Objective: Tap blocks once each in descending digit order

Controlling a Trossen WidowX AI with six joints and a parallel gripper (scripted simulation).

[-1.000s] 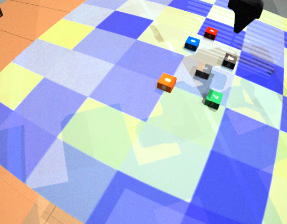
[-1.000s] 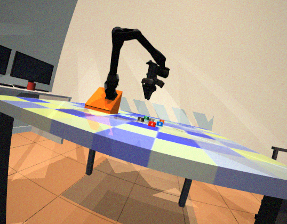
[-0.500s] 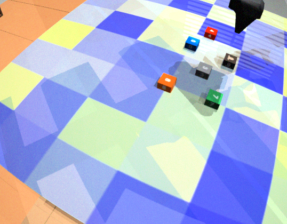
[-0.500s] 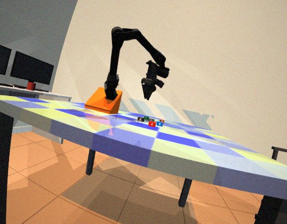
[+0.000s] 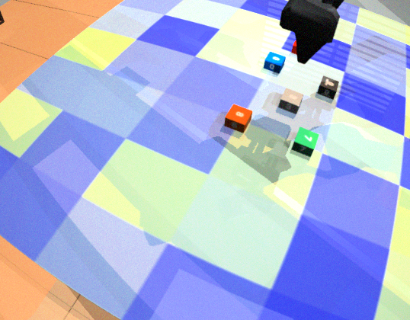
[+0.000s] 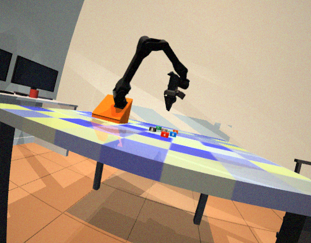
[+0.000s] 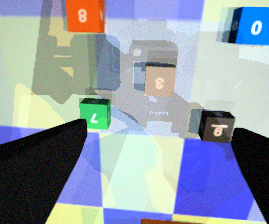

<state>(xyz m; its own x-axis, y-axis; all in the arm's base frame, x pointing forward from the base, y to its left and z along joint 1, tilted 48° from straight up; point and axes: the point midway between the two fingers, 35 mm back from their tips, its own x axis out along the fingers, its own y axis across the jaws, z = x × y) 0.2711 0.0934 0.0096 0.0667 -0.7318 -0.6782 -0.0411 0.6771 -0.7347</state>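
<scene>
My gripper (image 5: 303, 57) (image 6: 168, 107) (image 7: 157, 130) is open and empty, pointing down well above the blocks. Six blocks lie on the table: orange 8 (image 5: 238, 117) (image 6: 175, 131) (image 7: 85, 16), green 7 (image 5: 306, 138) (image 6: 158, 127) (image 7: 95, 115), beige 3 (image 5: 291, 97) (image 7: 160, 82), blue 0 (image 5: 274, 61) (image 6: 173, 134) (image 7: 256, 26), red 4 (image 5: 295, 47) (image 6: 165, 134), and black (image 5: 328, 88) (image 6: 152, 129) (image 7: 217, 127) with a underlined 6 or 9. The red block is partly hidden by the gripper in the top view and outside the wrist view.
The blocks stand apart in a loose group on the checkered table (image 5: 235, 215) (image 6: 132, 154). The arm's orange base (image 6: 109, 108) stands on the table beyond them. A desk with monitors (image 6: 34, 74) is at the back left of the exterior view.
</scene>
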